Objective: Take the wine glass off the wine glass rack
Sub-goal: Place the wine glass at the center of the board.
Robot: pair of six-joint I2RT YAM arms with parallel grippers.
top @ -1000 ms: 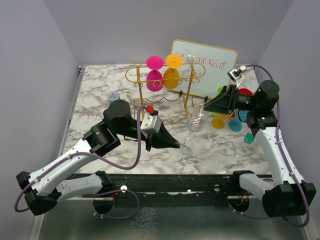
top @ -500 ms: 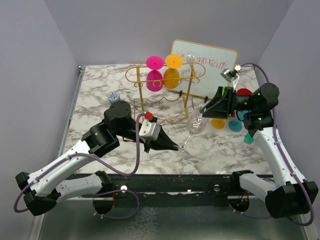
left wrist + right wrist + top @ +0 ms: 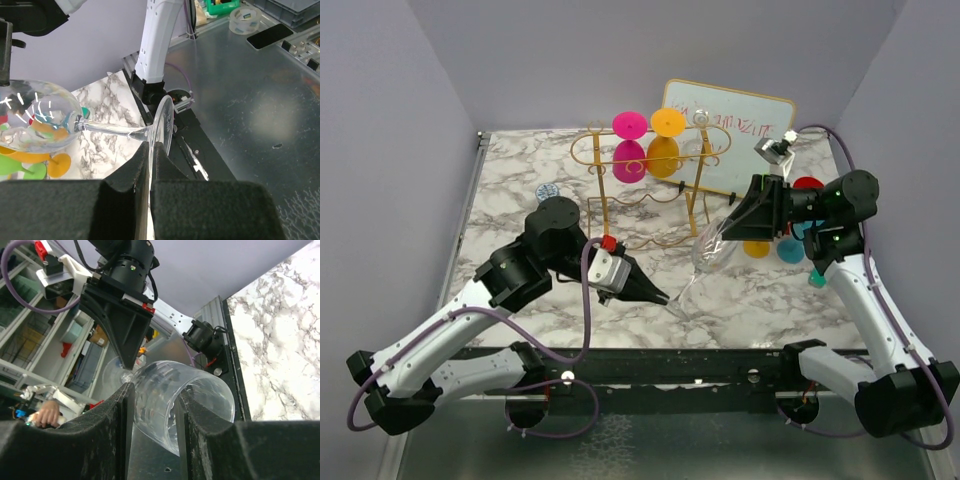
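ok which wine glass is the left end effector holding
The clear one, pinched by its foot; the pink one and orange one hang upside down on the rack.

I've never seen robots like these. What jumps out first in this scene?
A clear wine glass is held tilted above the front of the marble table. The left gripper pinches its foot, and the right gripper has a finger on either side of its bowl's wall. Behind it, a pink glass and an orange glass hang upside down on the gold wire rack, near a scribbled whiteboard.
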